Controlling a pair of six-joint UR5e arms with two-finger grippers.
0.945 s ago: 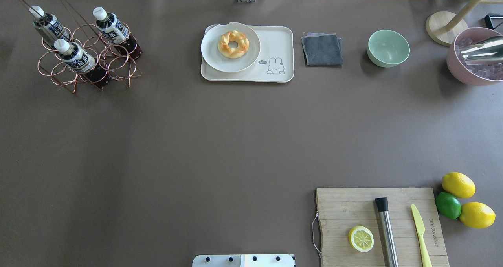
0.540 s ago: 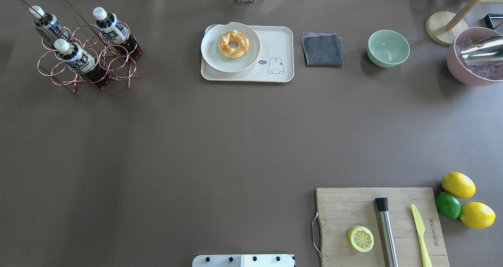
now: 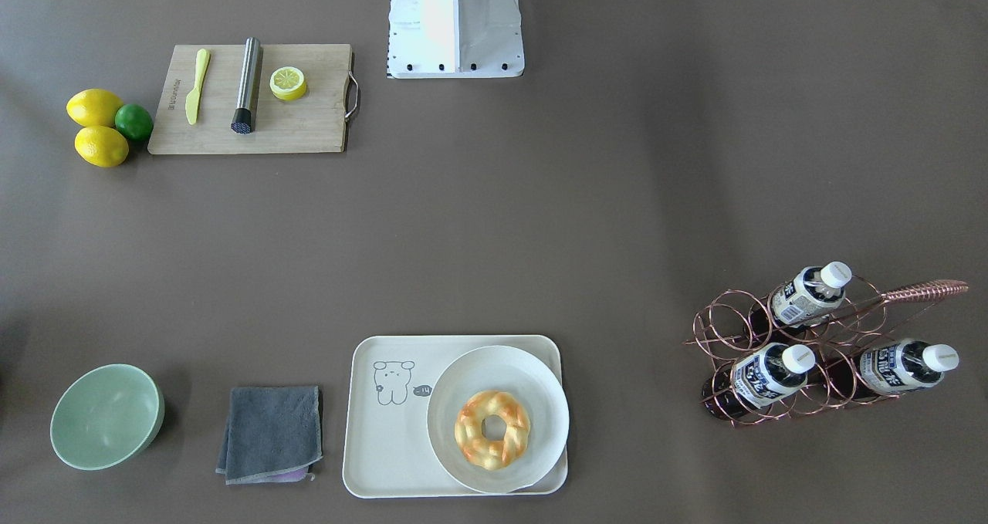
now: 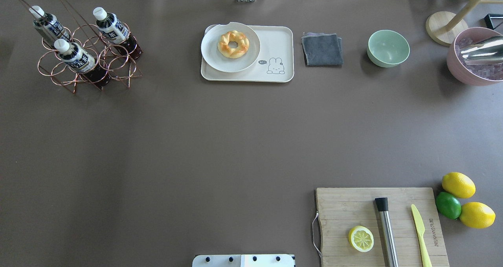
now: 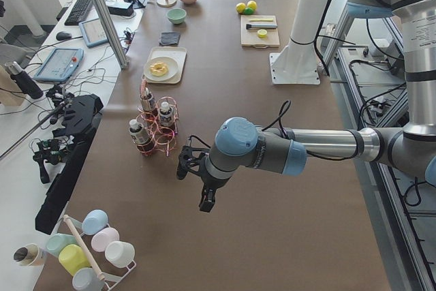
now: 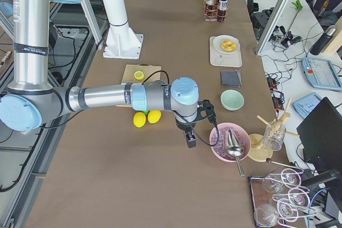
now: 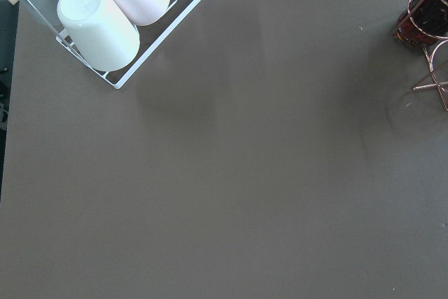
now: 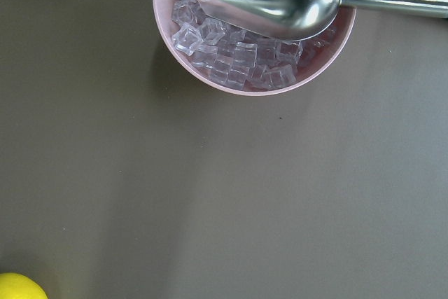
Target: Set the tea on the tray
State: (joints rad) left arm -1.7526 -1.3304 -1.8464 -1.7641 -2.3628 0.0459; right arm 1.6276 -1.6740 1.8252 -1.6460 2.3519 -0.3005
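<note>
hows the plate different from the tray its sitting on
The plate is round; the tray is a rounded rectangle. The plate is smaller and sits at one end of the tray, slightly overhanging its rim. The plate holds a donut; the tray shows a rabbit drawing. Both are cream-white.

You have three tea bottles (image 4: pixel 74 56) leaning in the rack (image 4: pixel 118 68) at far left. Well apart from them, your tray (image 4: pixel 281 43) sits far centre, with a plate (image 4: pixel 210 54) holding a doughnut (image 4: pixel 233 44) on its left half.

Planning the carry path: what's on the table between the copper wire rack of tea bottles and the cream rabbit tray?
Nothing; the overhead view shows bare brown tabletop between the copper wire rack and the cream rounded-rectangle tray.
</note>
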